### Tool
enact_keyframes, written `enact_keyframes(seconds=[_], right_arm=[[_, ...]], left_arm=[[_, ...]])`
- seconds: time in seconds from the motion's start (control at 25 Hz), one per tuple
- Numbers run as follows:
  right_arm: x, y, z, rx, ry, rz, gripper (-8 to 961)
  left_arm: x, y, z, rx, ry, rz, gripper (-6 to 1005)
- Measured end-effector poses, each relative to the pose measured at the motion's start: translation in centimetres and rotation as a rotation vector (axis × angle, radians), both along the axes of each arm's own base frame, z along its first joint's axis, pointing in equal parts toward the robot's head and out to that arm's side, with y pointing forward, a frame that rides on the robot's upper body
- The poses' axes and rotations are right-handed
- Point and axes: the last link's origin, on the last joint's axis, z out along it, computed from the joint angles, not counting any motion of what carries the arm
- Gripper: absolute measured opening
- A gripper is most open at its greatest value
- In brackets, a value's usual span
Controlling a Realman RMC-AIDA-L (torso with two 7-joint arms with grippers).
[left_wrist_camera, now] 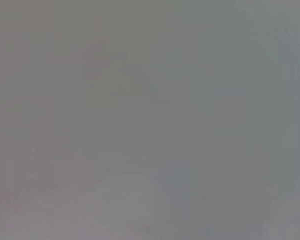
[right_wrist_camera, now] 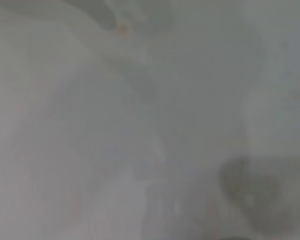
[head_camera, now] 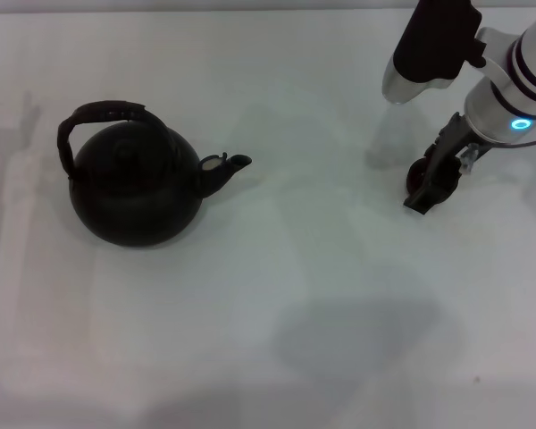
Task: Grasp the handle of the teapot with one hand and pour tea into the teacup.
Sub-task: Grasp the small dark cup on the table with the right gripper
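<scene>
- Teapot (head_camera: 136, 192) sits on the worktop's left side, upright, spout toward the right; handle (head_camera: 103, 116) arches over it, untouched.
- Teacup (head_camera: 422, 172) is well right, mostly hidden behind the right claw (head_camera: 431, 188), which is down around it; can't tell if the claw grips it.
- Left claw not in view.
- Progress: handle not yet grasped, no pour started, everything left.
- Worktop (head_camera: 277, 340) is plain white with soft shadows; room not visible.

The white worktop (head_camera: 322, 295) carried the teapot (head_camera: 138, 188), well apart from the fingers (head_camera: 424, 198) beside the teacup (head_camera: 422, 172).
</scene>
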Motion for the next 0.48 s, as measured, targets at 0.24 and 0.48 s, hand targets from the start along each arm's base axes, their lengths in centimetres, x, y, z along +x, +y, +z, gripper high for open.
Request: enact_keyframes(seconds=[0.24,0.48], right_arm=[[0.02,0.01,0.33,0.003,0.002,-0.019,751],[-0.02,-0.01,0.73,-0.002,-0.004,-0.038,741]], left_arm=[[0.07,0.07,-0.01,0.0,0.0,-0.002,891],[0.11,0.1,0.01,0.001,0.0,-0.004,891]])
